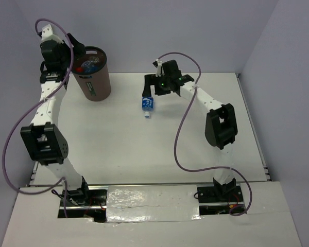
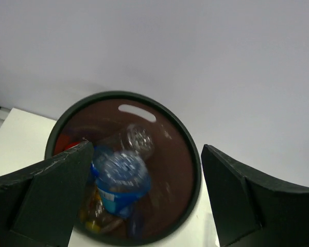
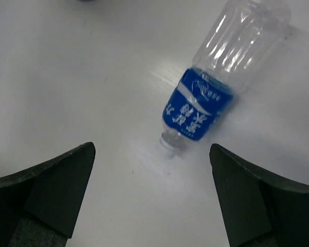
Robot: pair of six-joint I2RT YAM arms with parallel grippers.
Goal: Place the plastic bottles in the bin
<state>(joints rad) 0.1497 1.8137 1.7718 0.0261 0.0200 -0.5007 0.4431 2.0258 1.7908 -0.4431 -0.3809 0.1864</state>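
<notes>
Our left hand [image 2: 147,154] hangs over the mouth of the bin [image 2: 171,164]. Its two dark, matt fingers [image 2: 51,190] are spread wide with nothing between them. The bin is a round tub with smooth brown walls, a darker rim and a long oval slot [image 2: 136,112] cut near the top. Inside we see a heap: a clear bottle [image 2: 118,180] wrapped in a blue label lies on top, blurred, with a red patch [image 2: 67,145] beside it and something yellow lower down. Our right hand [image 3: 152,149] has its fingers parted just as wide and hovers above the lone bottle [image 3: 198,108]. That bottle lies on its side on the smooth white table [image 3: 67,77], well apart from the bin. It is thin clear plastic with ridged walls, and its glossy blue wrap carries white characters that we cannot read.
</notes>
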